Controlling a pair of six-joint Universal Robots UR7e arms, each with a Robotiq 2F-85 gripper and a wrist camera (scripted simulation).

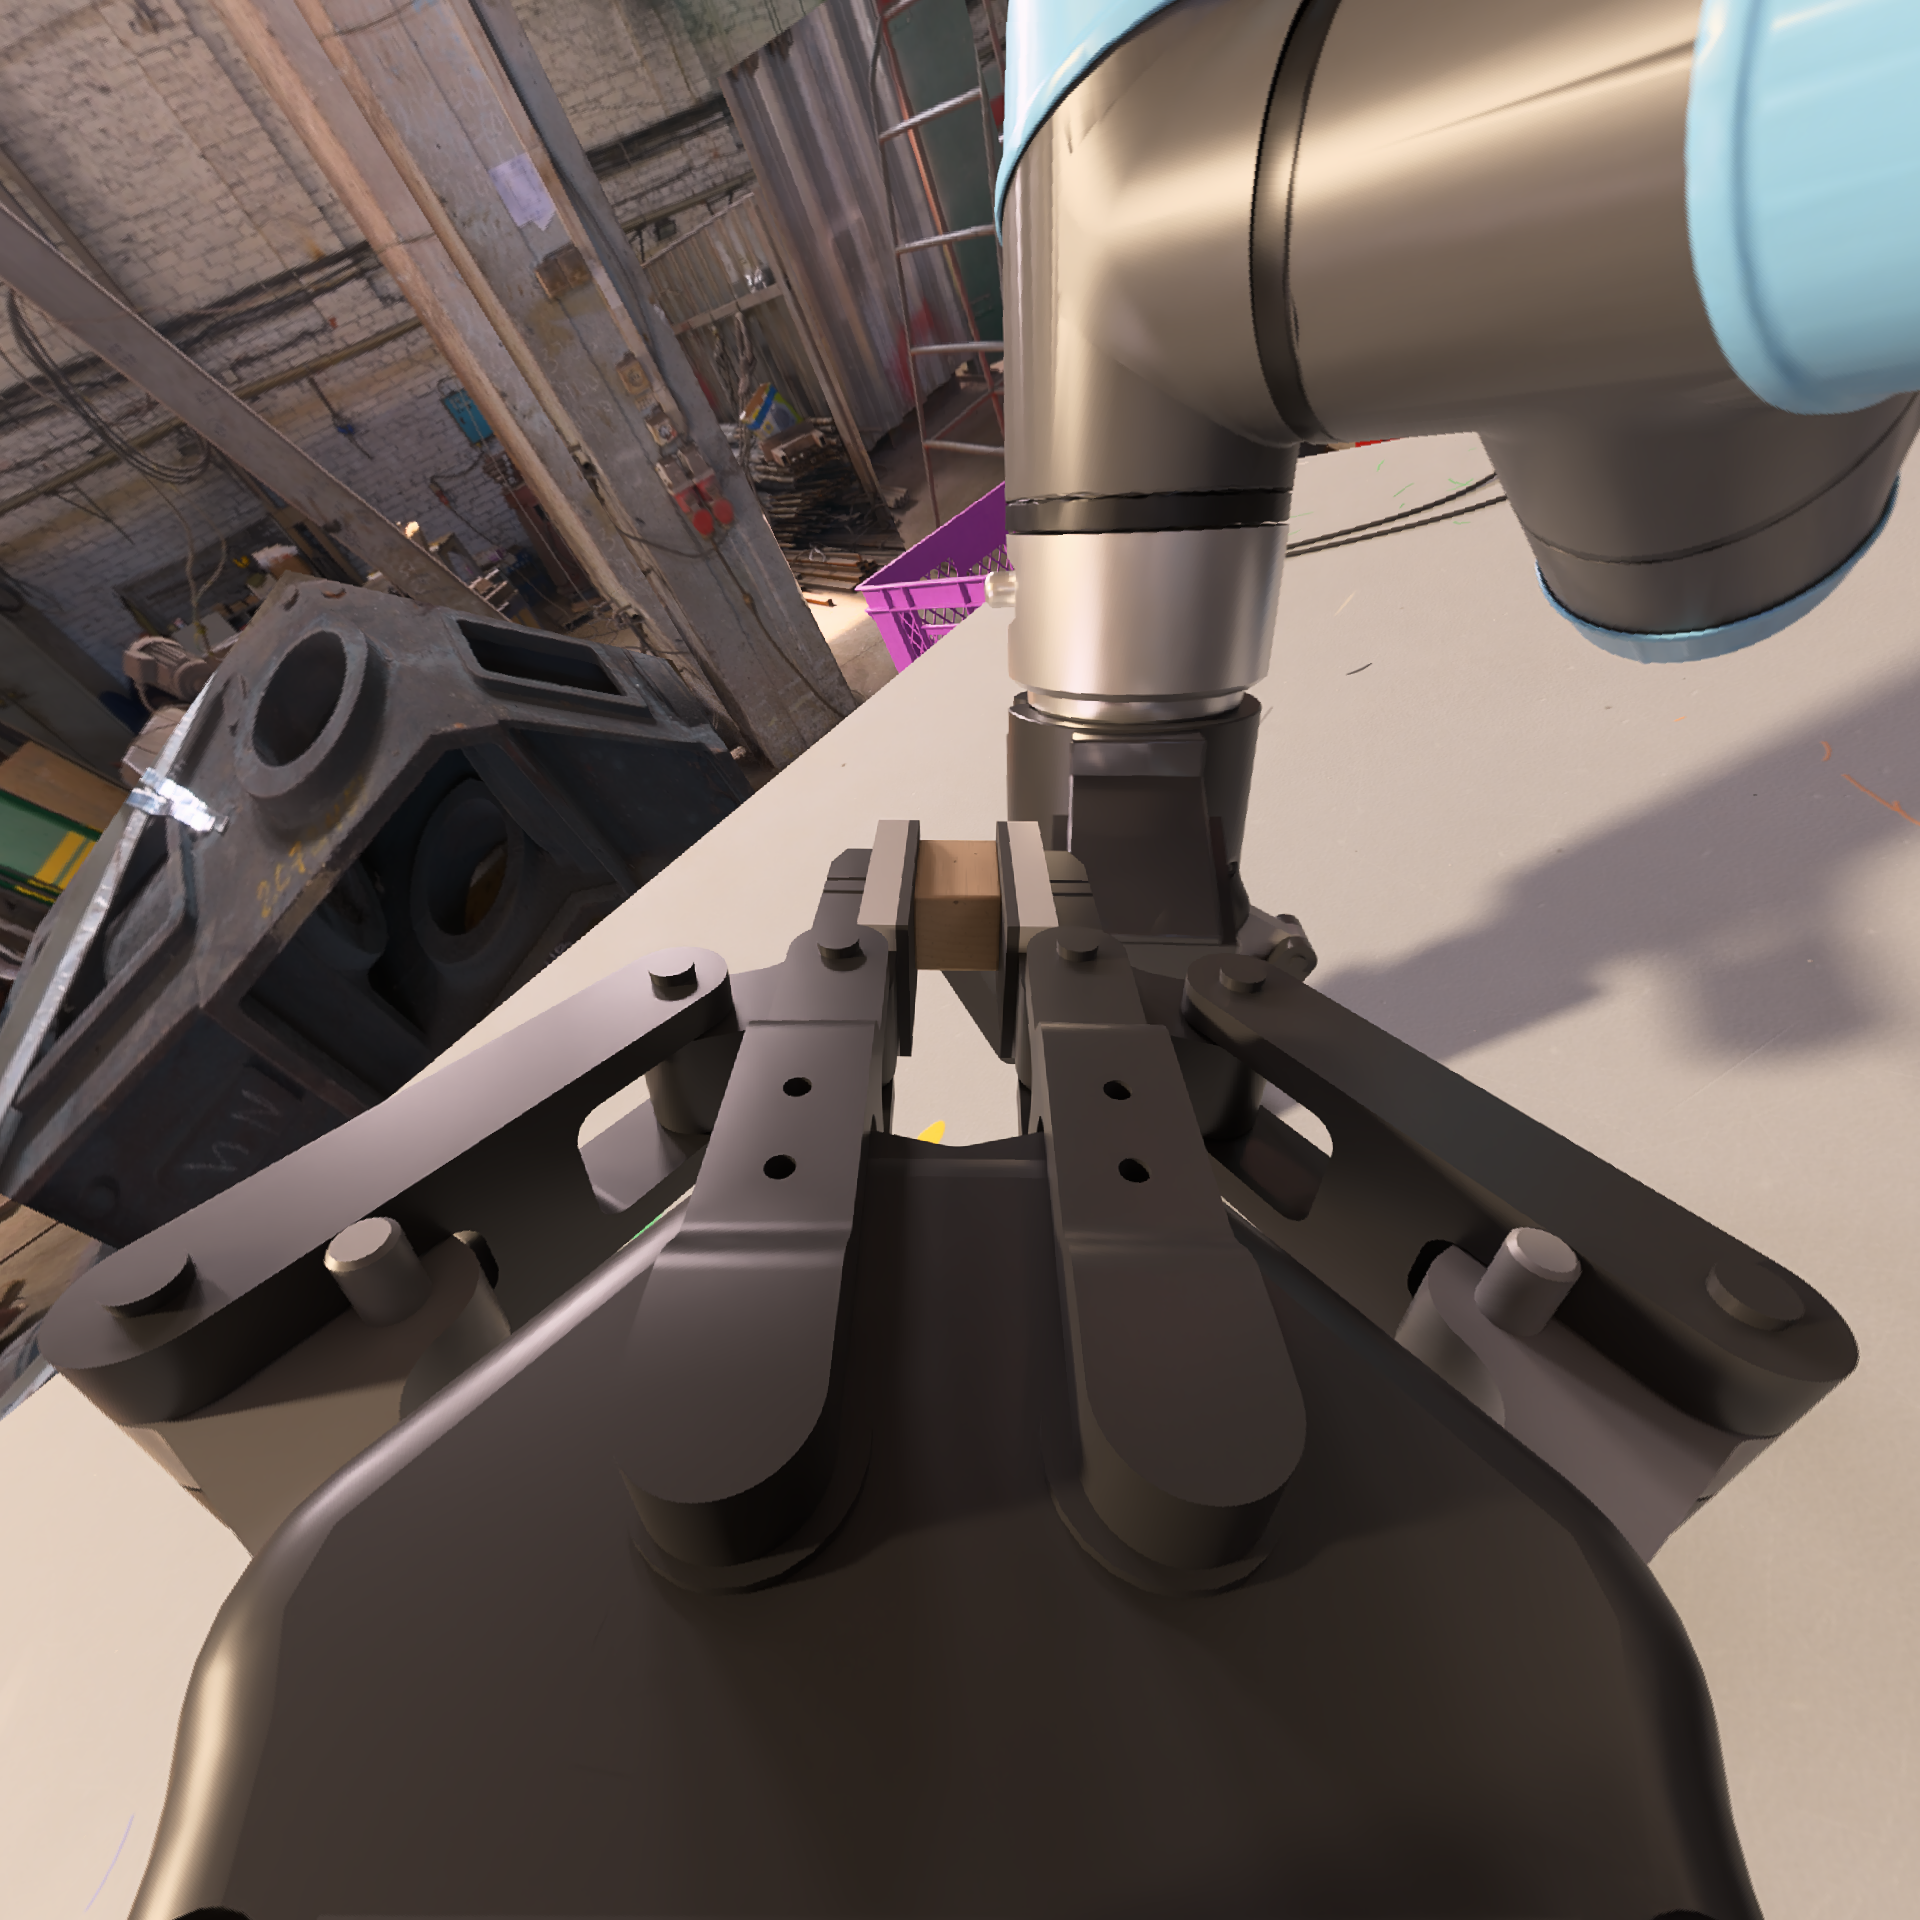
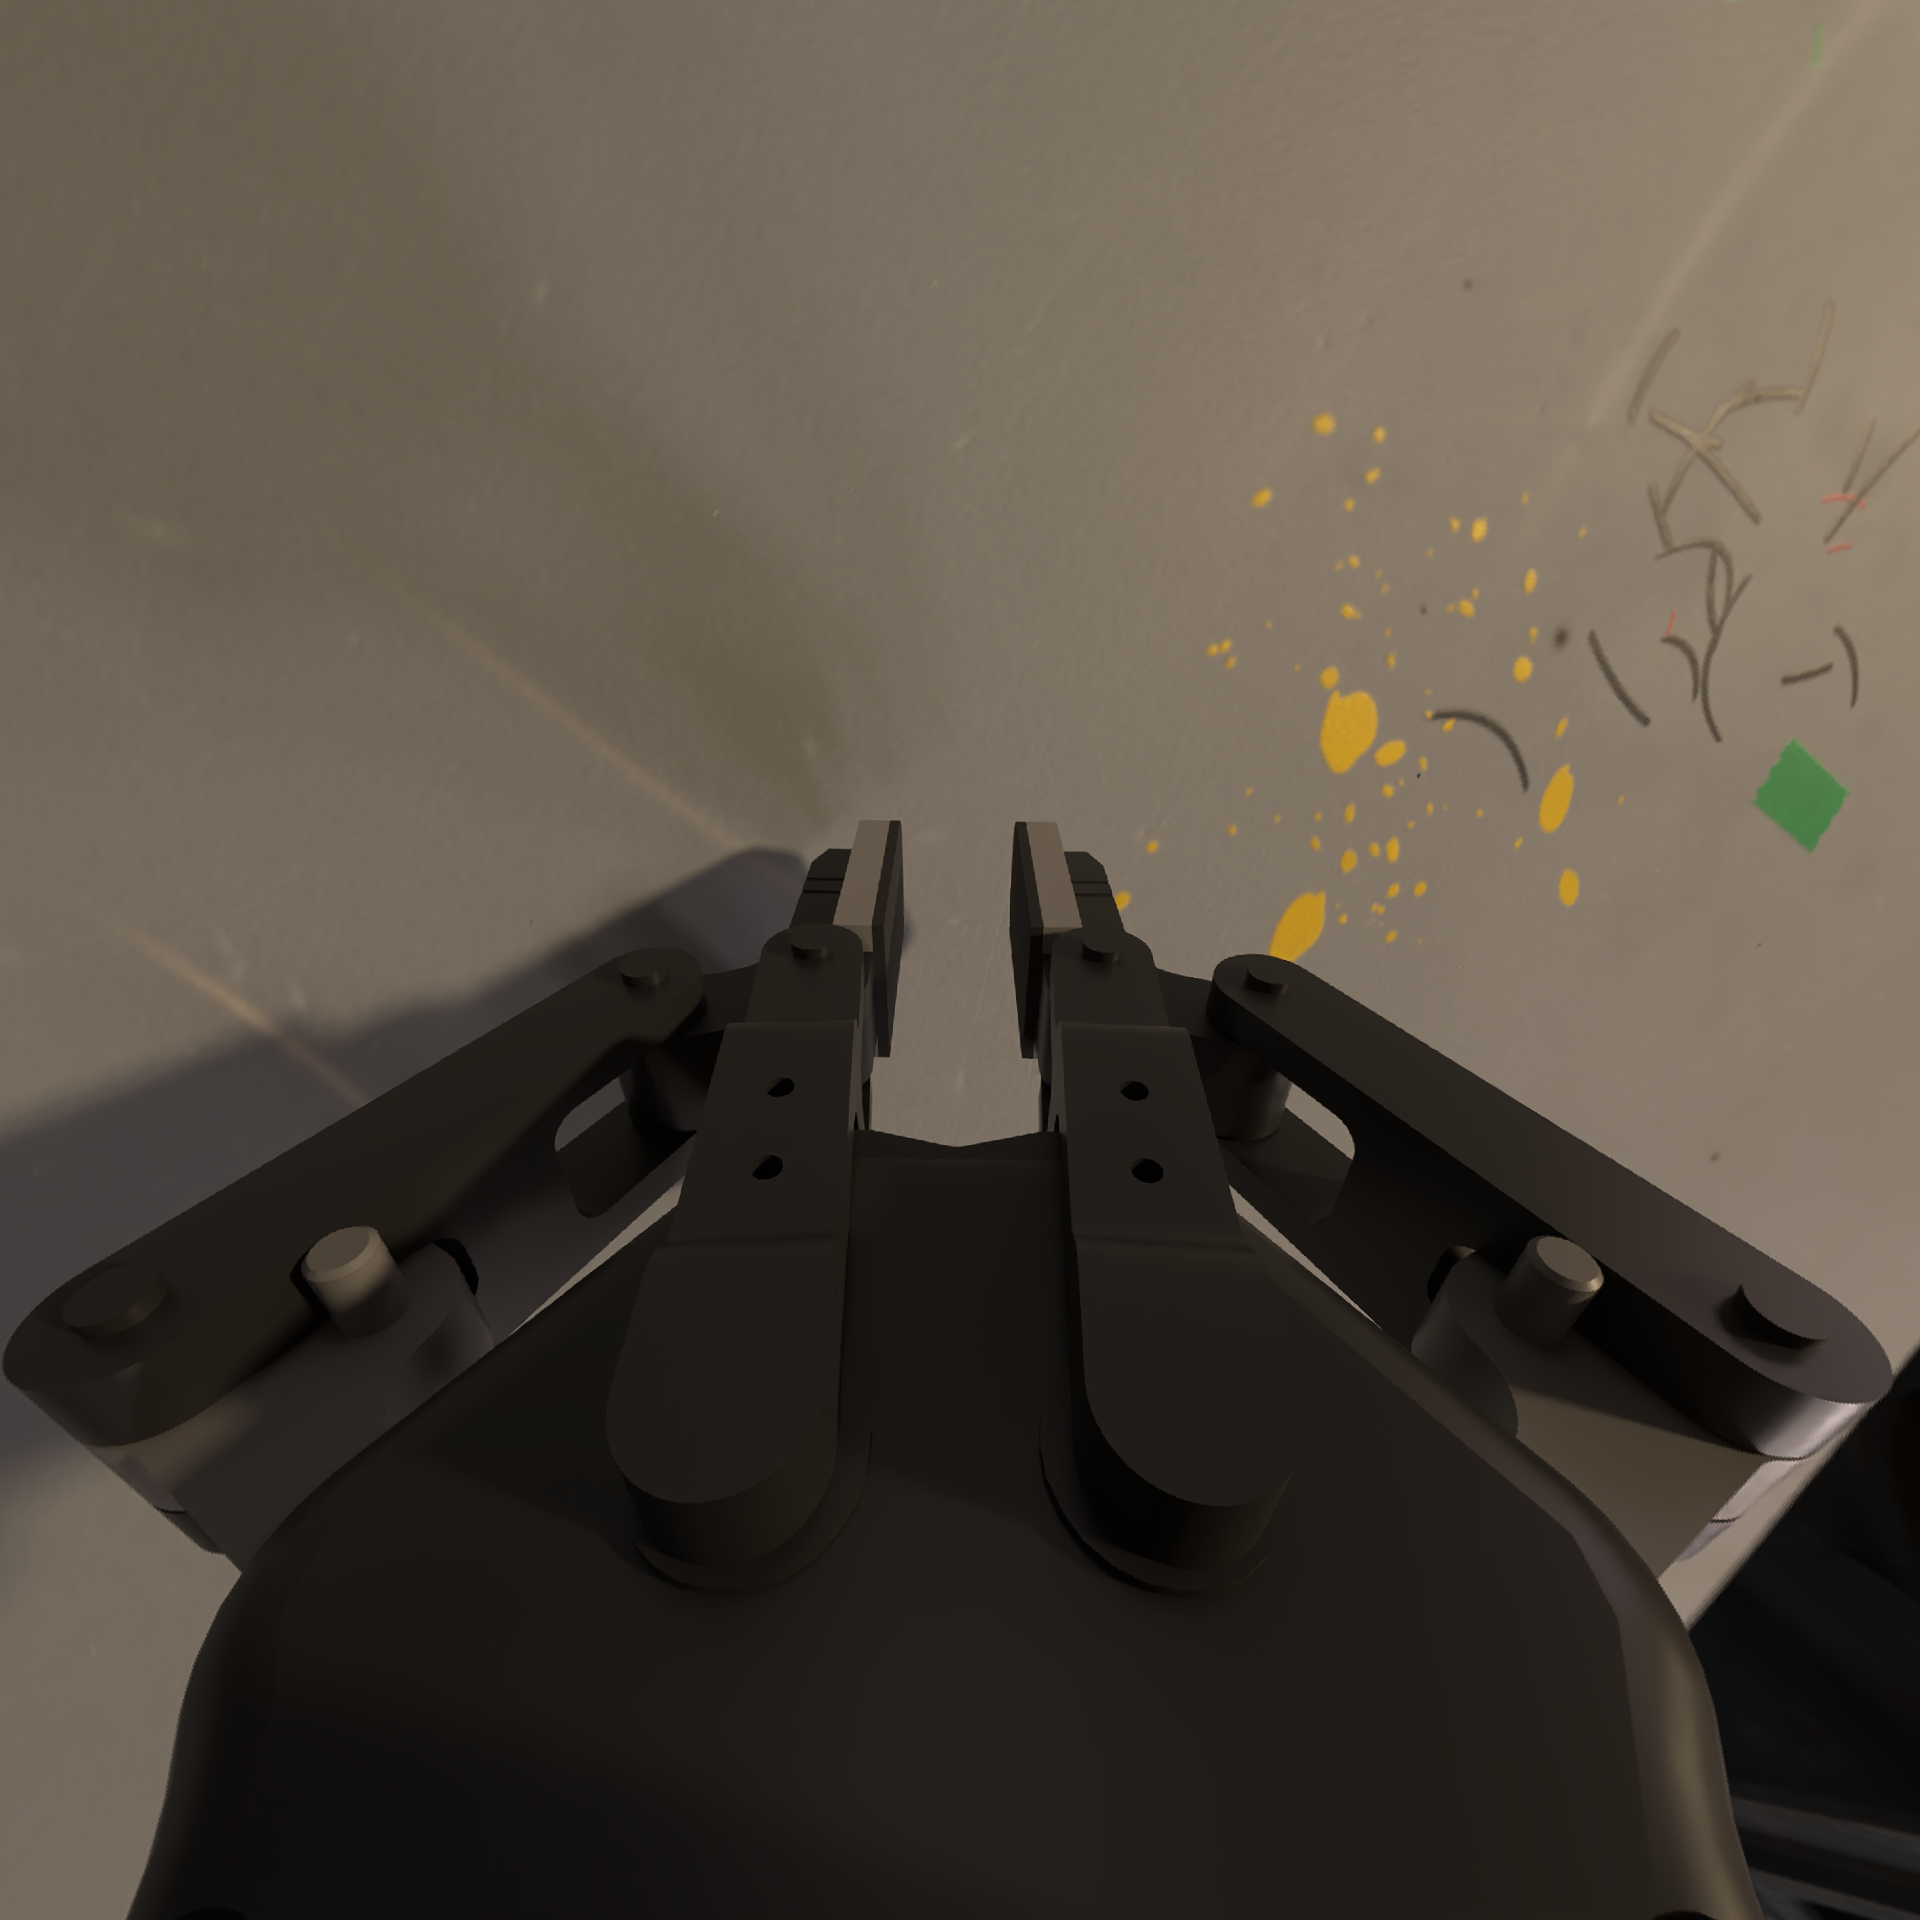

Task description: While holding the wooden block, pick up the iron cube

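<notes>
My left gripper (image 1: 957, 862) is shut on a small light wooden block (image 1: 957, 906), held between its pads above the grey table (image 1: 1507, 1091). Just behind the block, the right arm (image 1: 1143, 582) comes down from above, its gripper body pointing at the table; its fingertips are hidden behind my left fingers. In the right wrist view, my right gripper (image 2: 957, 862) looks down close at the table (image 2: 520, 416). Its jaws stand a narrow gap apart with only bare table between them. No iron cube shows in either view.
A purple crate (image 1: 930, 592) stands at the table's far edge. A big dark metal casting (image 1: 343, 831) lies beyond the left edge. Yellow paint spots (image 2: 1348, 730), dark scratches and a green patch (image 2: 1801, 795) mark the table to the right of my right gripper.
</notes>
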